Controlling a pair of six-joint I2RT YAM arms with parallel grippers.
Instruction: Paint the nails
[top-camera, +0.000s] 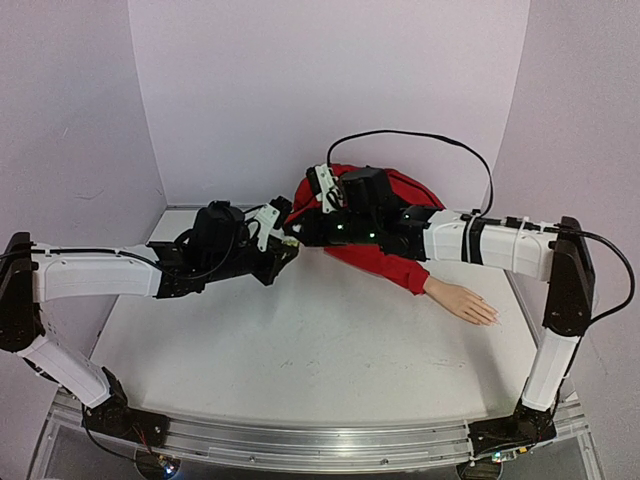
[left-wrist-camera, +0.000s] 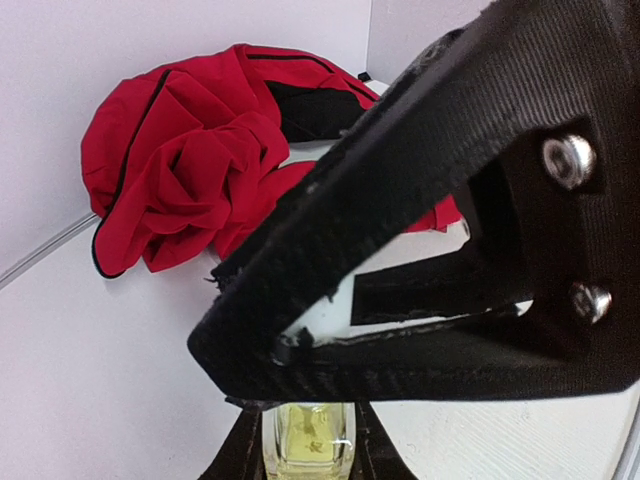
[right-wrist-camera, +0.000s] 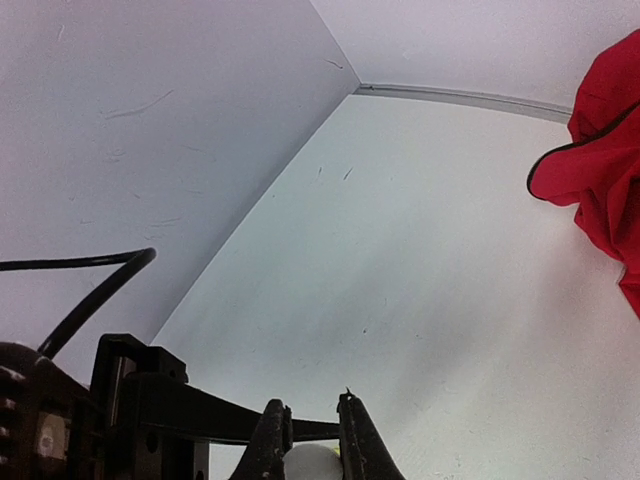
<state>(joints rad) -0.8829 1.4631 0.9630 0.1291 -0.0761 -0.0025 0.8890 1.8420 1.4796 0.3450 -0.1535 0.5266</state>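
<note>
My left gripper (top-camera: 288, 252) is shut on a small clear yellowish bottle (left-wrist-camera: 308, 442), which stands upright between its fingers (left-wrist-camera: 240, 450). From the other side my right gripper (top-camera: 298, 236) meets it, shut on the bottle's white cap (right-wrist-camera: 312, 466); in the left wrist view its black body (left-wrist-camera: 430, 250) crosses just above the bottle. The pale mannequin hand (top-camera: 463, 301) lies palm down at the right, sticking out of a red jacket sleeve (top-camera: 385, 262). Its nails (top-camera: 490, 319) are too small to make out. Both grippers are well left of the hand.
The bunched red jacket (left-wrist-camera: 190, 160) lies at the back against the wall, behind my right arm (top-camera: 490, 245). A black cable (top-camera: 420, 135) arcs over it. White walls close the table (top-camera: 300, 350) at the back and on both sides.
</note>
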